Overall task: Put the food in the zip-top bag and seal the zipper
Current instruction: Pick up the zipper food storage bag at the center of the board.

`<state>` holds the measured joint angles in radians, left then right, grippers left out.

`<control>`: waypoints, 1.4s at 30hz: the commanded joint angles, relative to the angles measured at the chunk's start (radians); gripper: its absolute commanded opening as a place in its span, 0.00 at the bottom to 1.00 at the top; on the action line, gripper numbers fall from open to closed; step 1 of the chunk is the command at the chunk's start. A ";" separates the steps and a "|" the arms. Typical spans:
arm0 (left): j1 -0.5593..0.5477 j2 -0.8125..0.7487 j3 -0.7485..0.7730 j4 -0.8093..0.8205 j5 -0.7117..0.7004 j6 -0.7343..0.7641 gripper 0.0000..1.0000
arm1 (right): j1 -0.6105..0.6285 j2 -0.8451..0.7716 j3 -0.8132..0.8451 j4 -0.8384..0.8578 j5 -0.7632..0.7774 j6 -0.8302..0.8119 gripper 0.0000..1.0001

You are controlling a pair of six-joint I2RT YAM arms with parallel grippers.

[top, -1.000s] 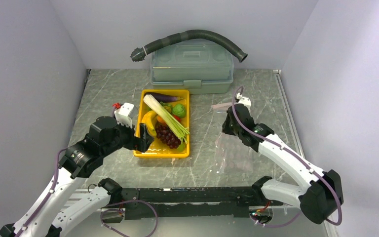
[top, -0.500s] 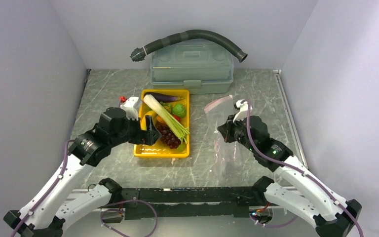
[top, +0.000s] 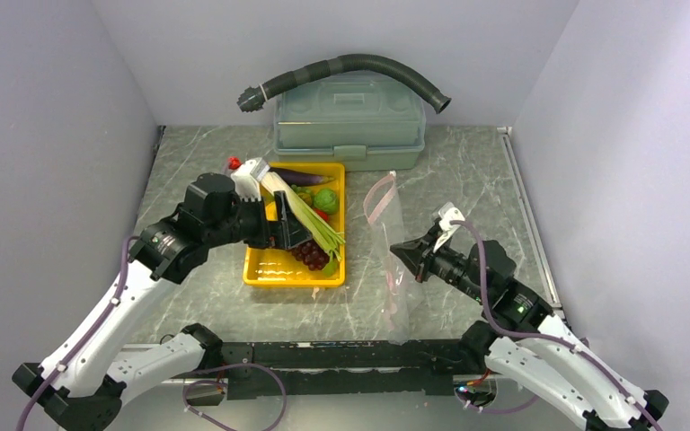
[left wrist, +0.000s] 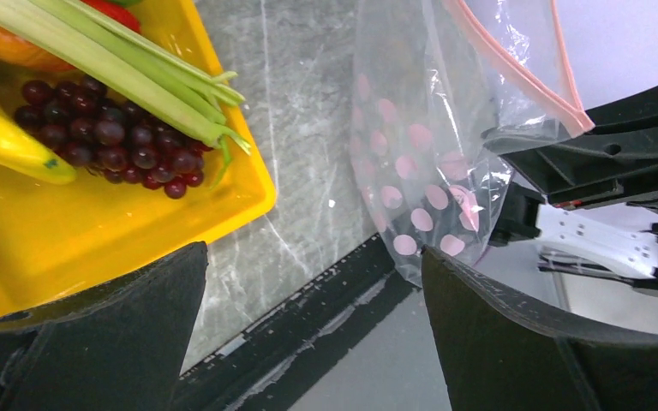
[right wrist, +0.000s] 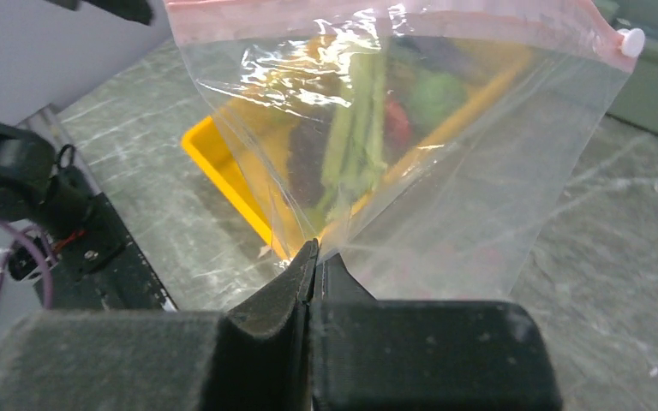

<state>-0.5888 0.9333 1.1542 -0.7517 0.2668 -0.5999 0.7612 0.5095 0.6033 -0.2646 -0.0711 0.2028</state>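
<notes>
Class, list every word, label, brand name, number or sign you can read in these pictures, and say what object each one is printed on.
No readable text appears in any view.
The zip-top bag carries only a pattern of pink dots, no lettering.
The yellow tray and the grey-green lidded box show no label, brand or number that can be made out.

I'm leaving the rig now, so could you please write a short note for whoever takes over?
Left end effector: open, over the tray, holding nothing.
Right end effector: shut on the bag, held upright to the right of the tray.
Food: all in the tray.
Done: bag picked up.
Left: put the food in the bag, seal the zipper.
</notes>
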 commanded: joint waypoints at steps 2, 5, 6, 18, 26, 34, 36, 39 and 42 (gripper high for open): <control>-0.002 0.019 0.080 0.023 0.099 -0.057 0.99 | 0.013 -0.015 0.012 0.094 -0.171 -0.107 0.00; -0.001 0.033 0.111 0.013 0.121 -0.081 0.99 | 0.020 0.000 0.039 0.068 -0.203 -0.148 0.00; -0.002 0.038 0.120 0.008 0.122 -0.092 0.99 | 0.023 0.003 0.044 0.064 -0.219 -0.164 0.00; -0.002 0.050 0.107 0.025 0.145 -0.223 0.99 | 0.075 0.014 0.099 0.065 -0.338 -0.338 0.00; -0.002 0.058 0.092 0.059 0.163 -0.273 0.98 | 0.131 0.062 0.144 0.053 -0.349 -0.436 0.00; -0.002 0.052 0.037 0.097 0.182 -0.305 0.97 | 0.220 0.098 0.167 0.071 -0.291 -0.484 0.00; -0.002 0.050 0.022 0.101 0.177 -0.312 0.97 | 0.261 0.111 0.176 0.067 -0.258 -0.497 0.00; -0.002 0.050 0.011 0.107 0.180 -0.316 0.97 | 0.322 0.135 0.187 0.074 -0.192 -0.517 0.00; -0.002 0.048 0.001 0.101 0.176 -0.313 0.96 | 0.383 0.161 0.201 0.076 -0.121 -0.533 0.00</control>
<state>-0.5888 0.9867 1.1614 -0.6926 0.4267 -0.8993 1.0832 0.6468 0.7486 -0.2375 -0.2996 -0.2848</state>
